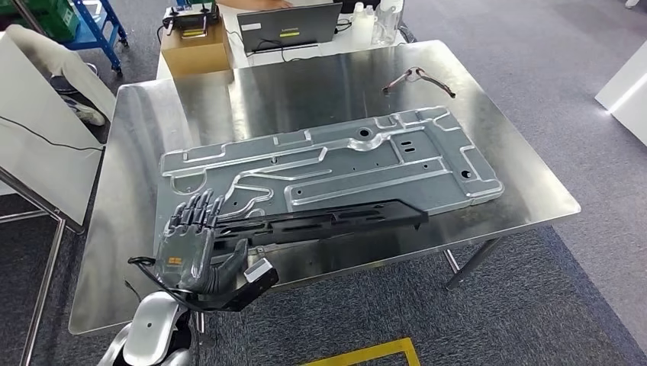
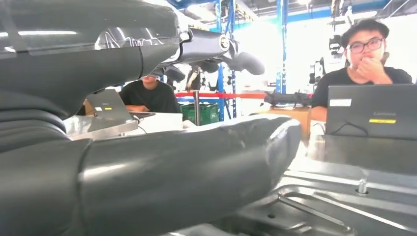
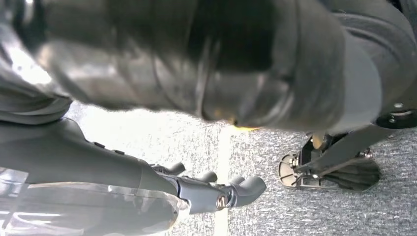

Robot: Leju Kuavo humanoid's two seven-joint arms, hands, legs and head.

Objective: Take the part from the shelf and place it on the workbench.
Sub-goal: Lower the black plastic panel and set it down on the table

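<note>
grey carpet floor (image 1: pixel 580 290) runs under everything you see, and on it stands the steel workbench (image 1: pixel 145 122), its shiny top taking up most of the head view. next in size is the big pressed metal panel (image 1: pixel 336 164), lying flat across the middle of the bench, its long axis running from the near left toward the far right.

your task piece, the long black part (image 1: pixel 320 223), lies along the panel's near edge, resting partly on the panel. its long axis runs nearly side to side across the bench, the right end pointing slightly away from you and stopping about three-quarters of the way along the panel, the left end at your left hand (image 1: pixel 191 244). that hand sits at the part's left end with the fingers (image 1: pixel 195 215) straight and spread, palm down, thumb out to the side; you cannot tell whether it touches the part, but it is not gripping it.

beyond the bench's far edge you have a cardboard box (image 1: pixel 194 47) with a yellow and black device on top, and a laptop (image 1: pixel 288 27) beside it. a small, thin bent object (image 1: pixel 416 76) lies on the far right of the bench.

your right hand (image 3: pixel 211 189) hangs over the carpet, fingers curled loosely, holding nothing.
</note>
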